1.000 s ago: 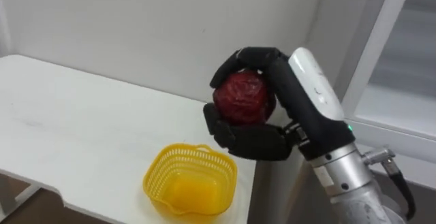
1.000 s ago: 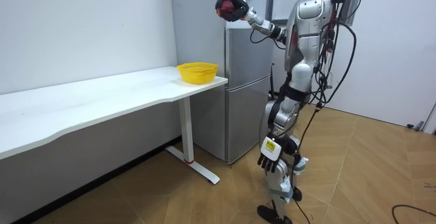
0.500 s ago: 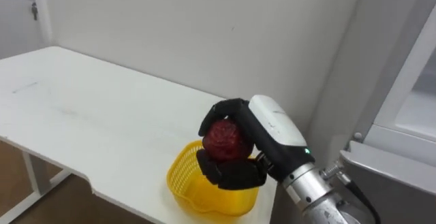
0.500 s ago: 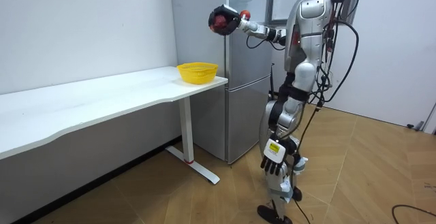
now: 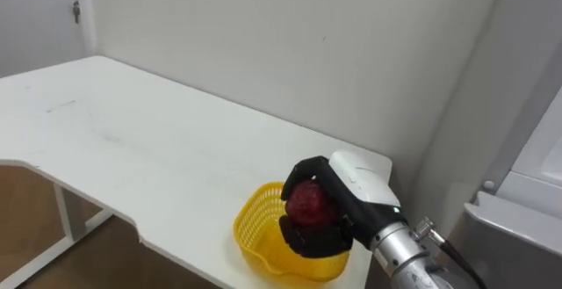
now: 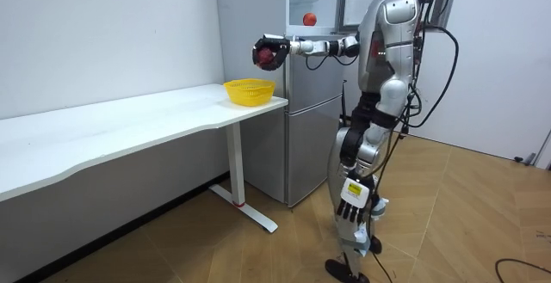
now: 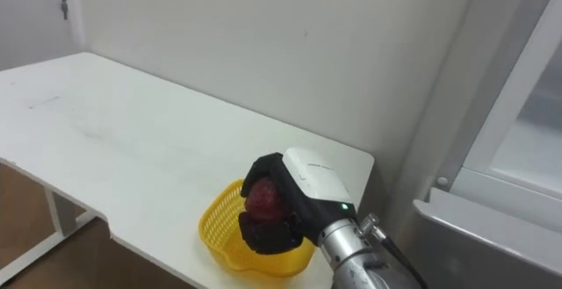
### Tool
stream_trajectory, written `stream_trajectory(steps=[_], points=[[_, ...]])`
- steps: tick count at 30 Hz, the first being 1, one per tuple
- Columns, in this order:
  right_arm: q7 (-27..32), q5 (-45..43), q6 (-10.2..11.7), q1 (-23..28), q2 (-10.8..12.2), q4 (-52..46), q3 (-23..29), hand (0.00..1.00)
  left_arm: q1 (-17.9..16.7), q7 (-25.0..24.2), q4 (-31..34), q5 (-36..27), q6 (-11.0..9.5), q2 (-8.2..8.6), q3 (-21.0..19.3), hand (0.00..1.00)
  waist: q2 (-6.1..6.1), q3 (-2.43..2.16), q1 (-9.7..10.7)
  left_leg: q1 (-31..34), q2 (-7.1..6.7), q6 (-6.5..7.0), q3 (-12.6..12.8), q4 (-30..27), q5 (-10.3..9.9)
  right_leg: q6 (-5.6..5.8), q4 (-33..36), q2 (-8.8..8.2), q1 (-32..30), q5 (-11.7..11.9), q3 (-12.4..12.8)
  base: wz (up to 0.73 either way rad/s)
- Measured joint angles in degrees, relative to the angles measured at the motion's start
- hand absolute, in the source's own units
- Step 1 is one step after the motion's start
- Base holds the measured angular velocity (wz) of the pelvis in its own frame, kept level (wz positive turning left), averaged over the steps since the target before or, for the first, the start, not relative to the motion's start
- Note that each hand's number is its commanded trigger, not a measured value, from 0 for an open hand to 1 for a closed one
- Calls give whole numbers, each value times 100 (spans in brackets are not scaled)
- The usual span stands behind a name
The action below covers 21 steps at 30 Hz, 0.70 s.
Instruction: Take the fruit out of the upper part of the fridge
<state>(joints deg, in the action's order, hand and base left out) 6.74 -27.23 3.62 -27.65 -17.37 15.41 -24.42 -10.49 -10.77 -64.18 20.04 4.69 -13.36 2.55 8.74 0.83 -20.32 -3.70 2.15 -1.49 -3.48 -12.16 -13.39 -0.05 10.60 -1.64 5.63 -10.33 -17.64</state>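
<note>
Black fingers (image 5: 309, 168) curl over the top of a dark red round object (image 5: 306, 203), with the thumb cupped beneath it, so the right hand (image 5: 347, 192) clasps it on both sides. The wrap-around hold looks chosen to keep a round, smooth-sided thing from rolling out while the arm is stretched forward. The object is in the air, just above the yellow basket (image 5: 255, 229), not resting in it. The placement suggests the basket is where it is meant to go.

The object is deep crimson, roughly ball-shaped and slightly mottled, perhaps a fruit or a small red cabbage. It fills most of the hand.

The basket is open-weave plastic and sits at the near end of a long white table (image 5: 132, 140), close to its corner. The room view shows the robot standing upright beside the grey fridge (image 6: 303, 137), whose upper door is open, right arm held out level over the table's end. The left hand (image 6: 351, 207) hangs by the leg, fingers loose and holding nothing.
</note>
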Motion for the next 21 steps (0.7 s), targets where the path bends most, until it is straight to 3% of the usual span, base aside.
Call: stream_trajectory(steps=[8, 9, 10, 11, 12, 17, 21], points=[[19, 285, 1, -2, -11, 3, 0, 100, 33, -1, 7, 47, 0, -54, 0, 0, 110, 34, 27, 116, -31, -1, -135, -104, -1, 0, 0, -24, -2, 0, -147, 9], [18, 343, 2, -2, -9, 3, 0, 69, 45, -1, 7, 55, 3, -60, -1, 0, 110, 34, 12, 119, -36, 0, -138, -101, -2, 0, 0, -28, -2, 0, -149, 6], [19, 369, 2, -2, -9, 3, 0, 13, 44, -1, 7, 60, 6, -65, -2, 0, 110, 34, 9, 123, -38, 0, -142, -98, -2, 0, 0, -29, -1, 0, -151, 0], [19, 448, 2, -2, -9, 3, 0, 13, 42, -1, 8, 73, 13, -77, 3, 0, 111, 35, 10, 126, -41, 1, -145, -86, -3, 0, -1, -32, 1, 0, -160, 3], [32, 495, 2, -2, -13, 9, 0, 0, 40, -2, 8, 78, 22, -87, 4, 0, 113, 36, 19, 131, -42, 0, -155, -82, -3, 0, -1, -35, 1, 0, -196, 3], [120, 698, 2, -2, -30, 55, 0, 0, 33, 0, 17, 92, 36, -107, -1, 0, 129, 41, 38, 153, -43, 0, -178, -84, -2, 0, -18, -34, 0, 0, -239, 2], [147, 698, -1, -2, -31, 162, 0, 0, 3, 2, 70, 92, 79, -115, -5, 0, 159, 20, 34, 157, -43, 0, -181, -90, -2, 1, -17, -35, 0, 1, -246, 0]])
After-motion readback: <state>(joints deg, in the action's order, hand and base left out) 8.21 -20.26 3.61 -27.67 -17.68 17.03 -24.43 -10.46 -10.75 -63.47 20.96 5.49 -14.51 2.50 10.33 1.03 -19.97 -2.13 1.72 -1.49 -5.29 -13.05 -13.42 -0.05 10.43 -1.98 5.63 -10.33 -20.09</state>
